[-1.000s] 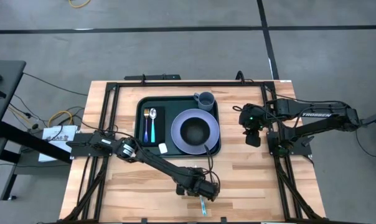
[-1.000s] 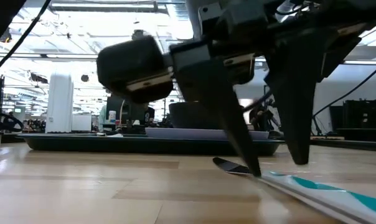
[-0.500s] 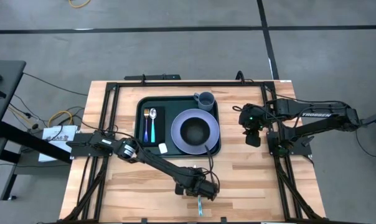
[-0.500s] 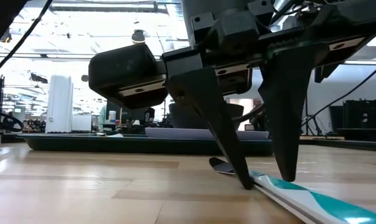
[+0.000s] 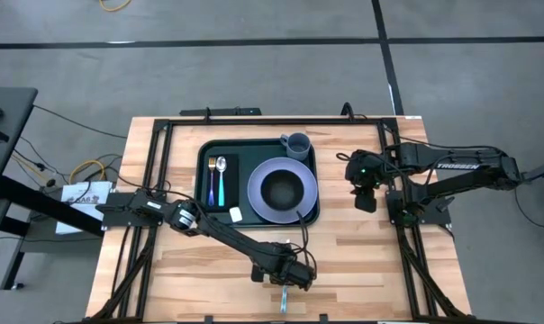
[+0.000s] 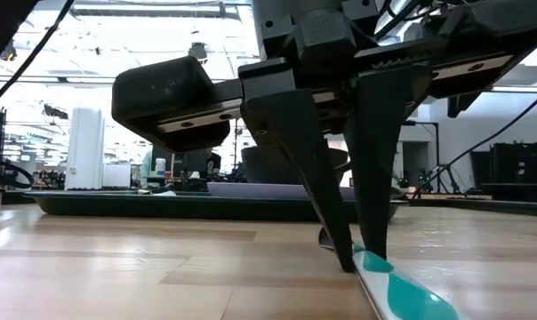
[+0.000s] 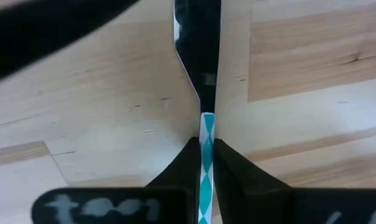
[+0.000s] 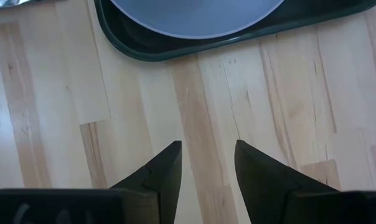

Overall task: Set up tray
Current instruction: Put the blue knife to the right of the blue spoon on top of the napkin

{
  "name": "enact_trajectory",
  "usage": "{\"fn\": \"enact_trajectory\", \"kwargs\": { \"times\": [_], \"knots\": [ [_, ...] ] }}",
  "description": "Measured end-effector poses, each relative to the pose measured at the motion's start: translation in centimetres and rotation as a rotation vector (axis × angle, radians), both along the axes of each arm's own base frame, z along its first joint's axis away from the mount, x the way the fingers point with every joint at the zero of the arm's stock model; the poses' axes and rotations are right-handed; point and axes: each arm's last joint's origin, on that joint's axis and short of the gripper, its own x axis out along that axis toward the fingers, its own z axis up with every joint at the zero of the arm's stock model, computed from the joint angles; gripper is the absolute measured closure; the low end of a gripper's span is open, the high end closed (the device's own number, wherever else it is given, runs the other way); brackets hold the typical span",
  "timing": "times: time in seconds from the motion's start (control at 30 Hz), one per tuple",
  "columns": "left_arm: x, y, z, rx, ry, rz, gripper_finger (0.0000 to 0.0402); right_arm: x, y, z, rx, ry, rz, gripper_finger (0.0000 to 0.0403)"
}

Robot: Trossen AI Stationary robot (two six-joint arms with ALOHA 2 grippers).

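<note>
L gripper (image 6: pixel 362 253) at table front edge, 2 fingers pinched on knife (image 7: pixel 205 155) w/ teal-white handle, knife flat on wood. R gripper (image 8: pixel 206 163) beside tray's right side, fingers apart, holding nothing. Tray (image 5: pixel 203 171) at table centre-rear, well apart from knife.

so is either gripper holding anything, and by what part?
Left gripper is shut on the knife, gripping its teal-and-white patterned handle near the blade. Right gripper is open, holding nothing.

Parted pincer (image 8: pixel 206 165) near tray (image 8: pixel 238 38)
</note>
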Motion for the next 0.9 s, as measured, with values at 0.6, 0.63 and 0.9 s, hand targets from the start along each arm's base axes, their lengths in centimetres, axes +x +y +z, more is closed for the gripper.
{"fn": "enact_trajectory", "kwargs": {
  "times": [0.6, 0.63, 0.9],
  "knots": [
    [-3.1, 0.9, 7.3, 0.204, 0.127, 0.089, 0.0401, 0.2, 0.0, 0.1, -0.011, -0.024, 0.023, 0.0265],
    [-3.6, 1.0, 8.3, 0.228, 0.122, 0.104, 0.0401, 0.2, 0.0, 0.1, -0.011, -0.024, 0.023, 0.0265],
    [-6.7, 3.8, 14.2, 0.380, 0.040, 0.184, 0.0401, 0.2, 0.0, 0.1, -0.012, -0.027, 0.023, 0.0265]
  ]
}}
